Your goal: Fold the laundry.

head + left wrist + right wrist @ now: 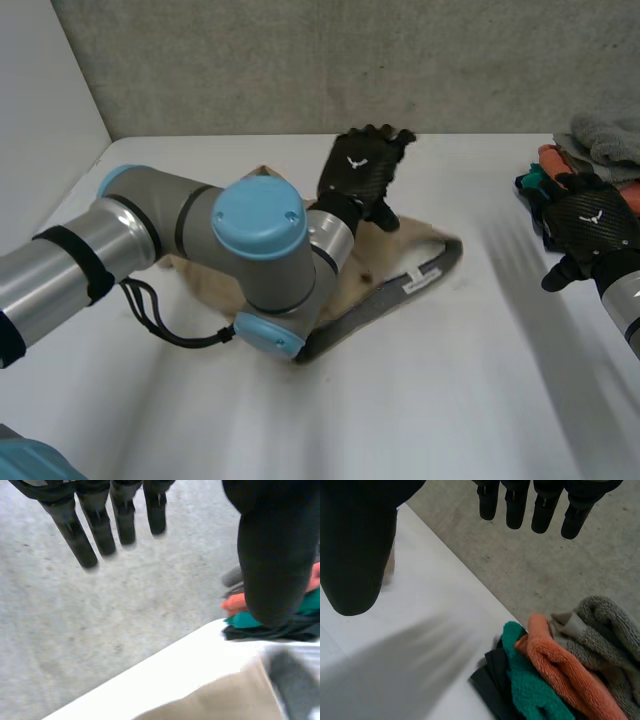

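A beige garment (385,262) with a grey waistband (390,300) lies crumpled on the white table (450,400), partly hidden by my left arm's elbow. My left hand (362,172) hovers above its far edge, fingers (100,530) straight and apart from the thumb, holding nothing. Beneath that palm, the beige cloth (225,695) and its grey band (295,685) lie on the table. My right hand (592,225) is open near the right table edge, beside the laundry pile; its fingers (545,510) are straight and empty.
A laundry pile sits at the table's far right: a grey towel (605,140) (607,625), an orange one (565,665), a teal one (530,685) and a dark cloth (490,680). A grey wall (320,60) stands behind the table.
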You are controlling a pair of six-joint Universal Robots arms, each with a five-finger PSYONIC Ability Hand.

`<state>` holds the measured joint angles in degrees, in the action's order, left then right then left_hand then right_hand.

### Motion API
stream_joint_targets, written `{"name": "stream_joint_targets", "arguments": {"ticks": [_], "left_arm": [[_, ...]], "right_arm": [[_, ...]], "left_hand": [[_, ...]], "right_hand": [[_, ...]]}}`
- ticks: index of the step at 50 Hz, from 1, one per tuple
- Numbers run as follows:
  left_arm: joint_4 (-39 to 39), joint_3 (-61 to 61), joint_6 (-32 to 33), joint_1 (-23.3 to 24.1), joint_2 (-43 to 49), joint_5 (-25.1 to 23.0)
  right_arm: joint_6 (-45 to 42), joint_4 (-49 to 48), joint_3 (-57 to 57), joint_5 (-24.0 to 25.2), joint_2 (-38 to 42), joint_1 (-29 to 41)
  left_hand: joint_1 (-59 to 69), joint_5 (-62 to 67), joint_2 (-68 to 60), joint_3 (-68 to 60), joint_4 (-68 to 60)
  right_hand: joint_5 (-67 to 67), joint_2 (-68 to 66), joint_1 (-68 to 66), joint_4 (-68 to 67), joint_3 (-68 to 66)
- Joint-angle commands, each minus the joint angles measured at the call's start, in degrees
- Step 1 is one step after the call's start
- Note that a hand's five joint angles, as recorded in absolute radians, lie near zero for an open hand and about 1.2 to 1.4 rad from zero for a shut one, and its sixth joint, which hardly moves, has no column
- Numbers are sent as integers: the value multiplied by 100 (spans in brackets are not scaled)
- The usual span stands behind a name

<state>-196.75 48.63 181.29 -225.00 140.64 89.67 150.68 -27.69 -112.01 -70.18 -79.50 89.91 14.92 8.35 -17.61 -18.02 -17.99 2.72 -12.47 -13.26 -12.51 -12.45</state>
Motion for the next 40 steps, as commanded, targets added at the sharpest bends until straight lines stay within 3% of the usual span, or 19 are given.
{"name": "stream_joint_targets", "arguments": {"ticks": [1, 8, 12, 13, 17, 21, 27, 40], "left_arm": [[-100, 1016, -85, -166, -1256, -511], [-118, 2308, 433, -1071, -2804, -547], [-30, 2801, 951, -1984, -3104, -652], [31, 2941, 1222, -2430, -3113, -817], [259, 3135, 1934, -3415, -2964, -1537], [523, 3074, 2549, -4128, -2351, -2223], [717, 2811, 3219, -4473, -1628, -2638], [717, 2599, 3404, -4298, -828, -2656]], "right_arm": [[92, 324, 47, -75, -13, 18], [733, 1097, 179, -14, -21, 403], [1067, 1528, 345, -13, -39, 877], [1103, 1608, 381, -13, -39, 1001], [1209, 1881, 557, -66, -30, 1722], [1481, 1898, 847, -250, 57, 2504], [2174, 1968, 1820, -908, 1048, 3698], [2343, 1898, 3307, -1244, 2843, 4553]], "left_hand": [[-492, -835, 761, 802, 799], [-492, -835, 761, 802, 799], [-454, -797, 723, 764, 761], [-404, -747, 673, 714, 711], [-302, -645, 572, 613, 610], [-152, -495, 421, 462, 459], [269, -74, 1, 42, 39], [1143, 800, -874, -833, -836]], "right_hand": [[-272, 247, 326, 251, 245], [-272, 247, 326, 251, 245], [-272, 247, 326, 251, 245], [-272, 247, 326, 251, 245], [-272, 247, 326, 251, 245], [-272, 247, 326, 251, 245], [-272, 247, 326, 251, 245], [-165, 140, 218, 143, 138]]}}
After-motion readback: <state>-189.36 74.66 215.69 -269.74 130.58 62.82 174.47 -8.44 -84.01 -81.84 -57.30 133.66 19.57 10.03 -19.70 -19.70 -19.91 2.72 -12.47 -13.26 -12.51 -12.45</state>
